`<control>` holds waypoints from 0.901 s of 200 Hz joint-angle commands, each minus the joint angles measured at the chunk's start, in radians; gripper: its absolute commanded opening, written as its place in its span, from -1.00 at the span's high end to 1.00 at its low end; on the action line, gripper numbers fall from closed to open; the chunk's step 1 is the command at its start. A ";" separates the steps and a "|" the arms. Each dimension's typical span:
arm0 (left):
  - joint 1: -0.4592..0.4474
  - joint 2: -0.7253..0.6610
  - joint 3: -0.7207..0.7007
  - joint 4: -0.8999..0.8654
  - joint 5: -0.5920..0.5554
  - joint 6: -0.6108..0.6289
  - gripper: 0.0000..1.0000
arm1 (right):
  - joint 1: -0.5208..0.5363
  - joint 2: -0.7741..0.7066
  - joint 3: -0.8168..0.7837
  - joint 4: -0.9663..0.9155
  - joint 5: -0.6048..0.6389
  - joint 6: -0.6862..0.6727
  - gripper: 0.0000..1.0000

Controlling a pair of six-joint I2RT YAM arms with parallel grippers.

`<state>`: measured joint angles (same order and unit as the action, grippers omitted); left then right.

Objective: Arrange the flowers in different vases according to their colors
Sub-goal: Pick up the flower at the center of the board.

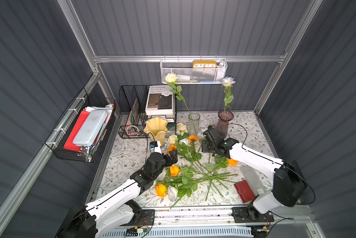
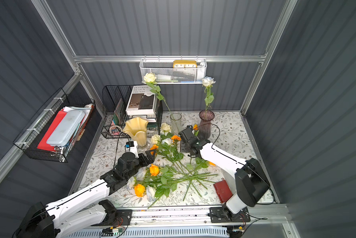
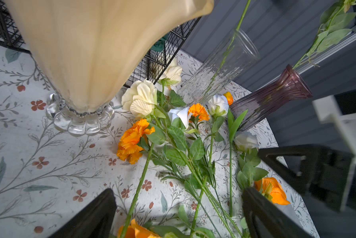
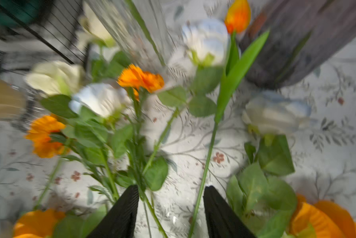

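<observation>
1. Flowers (image 1: pixel 193 164) lie heaped mid-table, their green leafy stems crossing. The blooms are orange, cream and bluish white. I count roughly fourteen, but overlap blurs the count.
2. Behind the heap stand a yellow vase (image 1: pixel 156 127), a clear vase (image 1: pixel 194 123) holding one cream rose (image 1: pixel 171 77), and a purple vase (image 1: pixel 224 123) holding one white rose (image 1: pixel 227 81).
3. My left gripper (image 3: pixel 179 190) hangs wide open over the heap. My right gripper (image 4: pixel 172 187), jaws apart, grasps nothing.
4. A wire rack (image 1: pixel 131 107) crowds the yellow vase. A red wallet (image 1: pixel 244 191) lies near the stem ends.
</observation>
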<state>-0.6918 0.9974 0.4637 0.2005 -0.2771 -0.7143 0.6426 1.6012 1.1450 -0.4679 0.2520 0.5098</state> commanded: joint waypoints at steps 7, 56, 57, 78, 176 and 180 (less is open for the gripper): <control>0.006 -0.022 -0.018 -0.007 0.026 0.027 -0.98 | -0.014 0.115 0.130 -0.183 -0.015 0.090 -0.07; 0.006 -0.042 -0.032 -0.013 0.028 0.026 -0.98 | -0.064 0.197 0.163 -0.146 -0.008 0.090 0.01; 0.006 -0.042 -0.032 -0.013 0.027 0.026 -0.98 | -0.065 0.199 0.164 -0.149 -0.010 0.090 0.01; 0.006 -0.042 -0.032 -0.015 0.029 0.026 -0.99 | -0.084 0.236 0.197 -0.190 0.004 0.089 0.04; 0.006 0.020 -0.007 0.054 0.098 0.060 -0.98 | -0.150 0.341 0.185 -0.100 -0.042 0.068 0.22; 0.007 0.024 -0.006 0.057 0.100 0.061 -0.98 | -0.151 0.348 0.187 -0.096 -0.045 0.066 0.25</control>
<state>-0.6918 1.0012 0.4423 0.2264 -0.2062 -0.6903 0.5030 1.9102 1.3258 -0.5907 0.2245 0.5869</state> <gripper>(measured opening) 0.992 0.405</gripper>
